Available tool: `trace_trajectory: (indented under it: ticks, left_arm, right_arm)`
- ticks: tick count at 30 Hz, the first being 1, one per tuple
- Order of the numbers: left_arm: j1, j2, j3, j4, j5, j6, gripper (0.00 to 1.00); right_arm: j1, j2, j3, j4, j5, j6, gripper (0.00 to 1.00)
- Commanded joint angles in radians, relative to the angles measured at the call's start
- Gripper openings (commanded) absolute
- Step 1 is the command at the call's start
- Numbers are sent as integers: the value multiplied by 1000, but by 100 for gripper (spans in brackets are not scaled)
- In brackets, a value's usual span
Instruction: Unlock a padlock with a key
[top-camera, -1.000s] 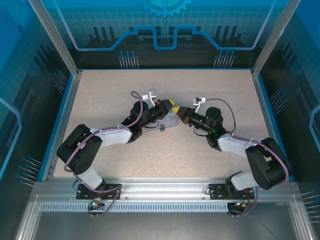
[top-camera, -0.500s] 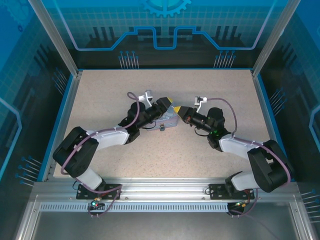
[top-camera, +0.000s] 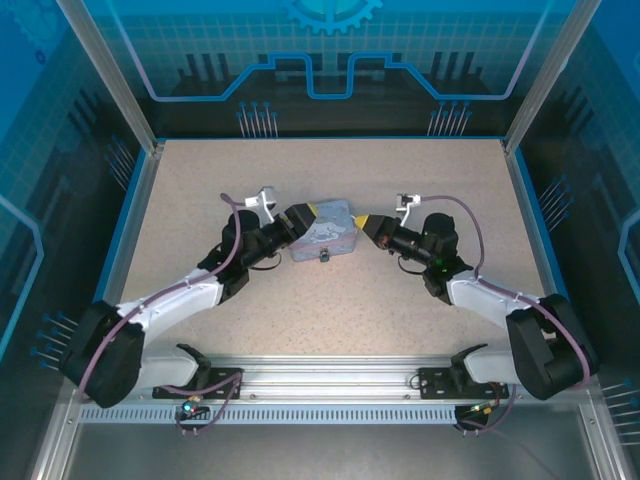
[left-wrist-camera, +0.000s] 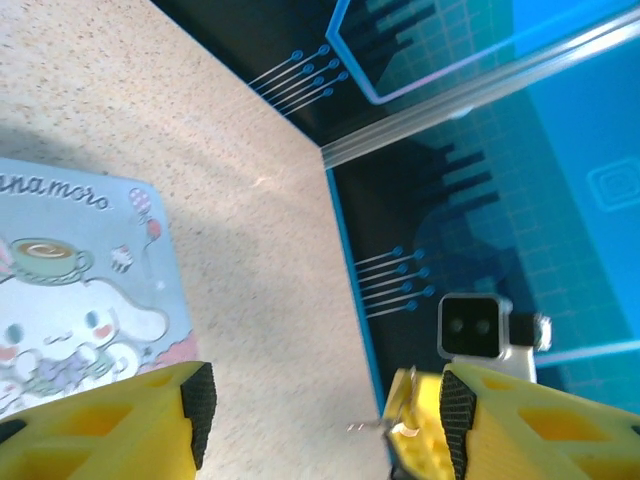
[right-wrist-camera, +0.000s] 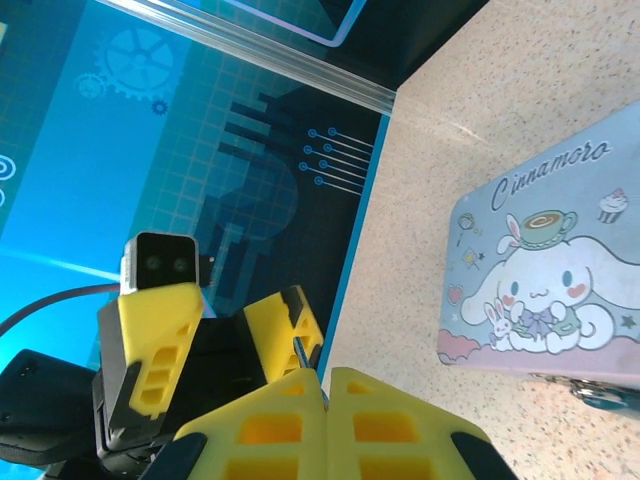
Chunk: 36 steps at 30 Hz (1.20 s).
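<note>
On the speckled table (top-camera: 200, 190), the left gripper (top-camera: 306, 214) has backed off the tin (top-camera: 328, 232), jaws now parted, while the right gripper (top-camera: 361, 221) stays clenched, the key (top-camera: 323, 256) between its tips, bare tabletop reaching every wall.

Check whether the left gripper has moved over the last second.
Yes. The left gripper has pulled back leftward, from over the tin to its left end.

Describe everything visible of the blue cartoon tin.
The tin is a pale blue rectangular box with rounded corners, apparently painted metal. Its lid shows a white long-eared cartoon dog, a cup, a cupcake and script lettering above a pink band. It lies flat, lid up, mid table, between the left end effector and right end effector; contact is unclear. The small dark padlock sits at its near edge.
</note>
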<state>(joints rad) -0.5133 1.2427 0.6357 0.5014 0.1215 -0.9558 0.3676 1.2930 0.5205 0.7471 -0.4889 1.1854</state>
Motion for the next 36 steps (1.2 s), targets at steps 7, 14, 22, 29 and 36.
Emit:
trace_trajectory:
  ticks: [7,14,22,29,36]
  left_arm:
    - [-39,-95,-57,-269,54,190,66]
    - [-102,-33,-123,-205,46,262,72]
    - [-141,152,-155,-13,7,336,76]
    - [-147,333,-162,195,-87,398,76]
    - [-152,480,-145,345,-164,451,75]
  right_arm:
    - [-21,-19,13,-166,-38,-74,0]
    - [-19,3,51,-238,-39,-97,0]
    - [-21,130,210,-365,-18,-150,0]
    - [-21,290,343,-399,-10,-173,0]
    - [-19,412,428,-412,-24,-164,0]
